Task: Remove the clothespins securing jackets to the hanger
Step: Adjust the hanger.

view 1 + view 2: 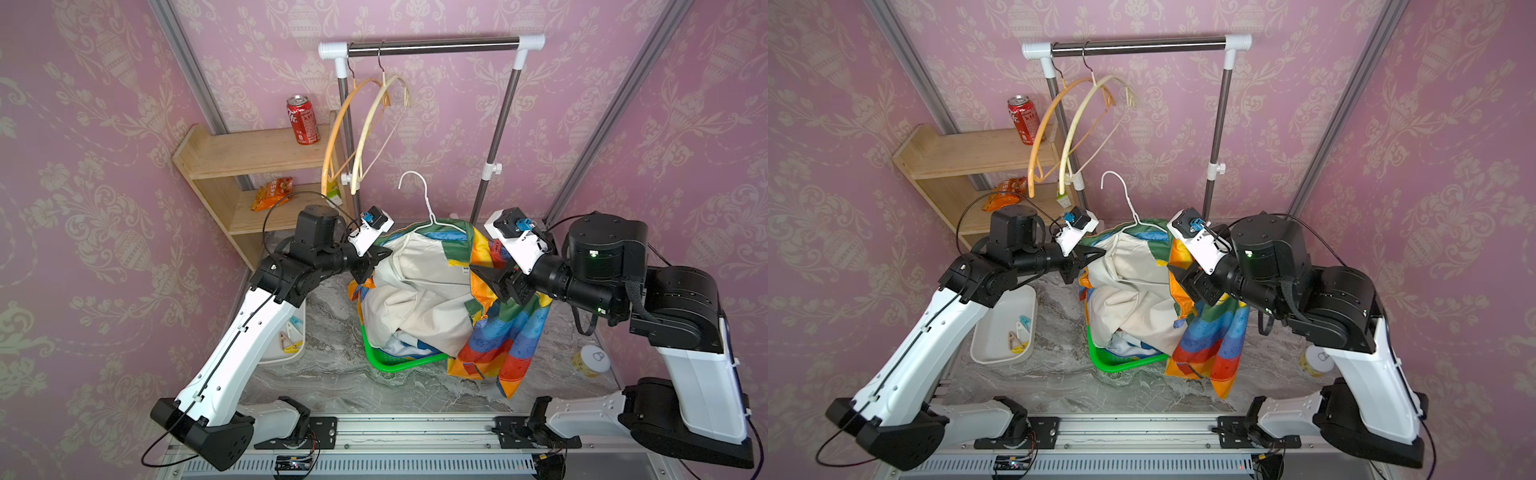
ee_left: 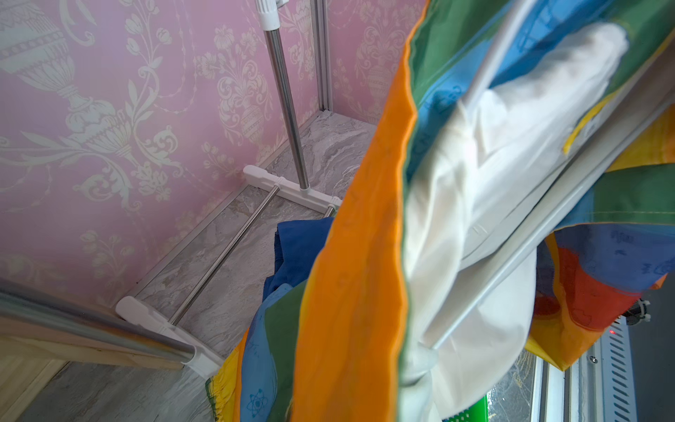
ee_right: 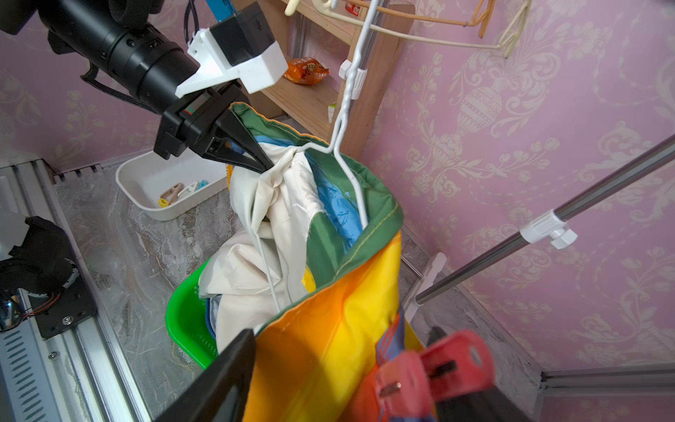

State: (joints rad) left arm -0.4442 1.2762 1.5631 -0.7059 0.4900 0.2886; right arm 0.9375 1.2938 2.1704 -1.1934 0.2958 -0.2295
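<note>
rainbow patchwork jacket (cream lining), red clothespin, green basket, pink floral wallpaper.

Jacket on hanger, draped over basket mid-bench. Left gripper pinched on one shoulder; right gripper at the other shoulder. Tray with clothespins at the bench's left edge.

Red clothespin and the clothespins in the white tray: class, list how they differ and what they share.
The red clothespin is clipped on the rainbow jacket; the tray clothespins lie loose in the white tray. The jacket's clothespin is red; the tray's are beige, yellow, white and light blue. All are small spring clips.
</note>
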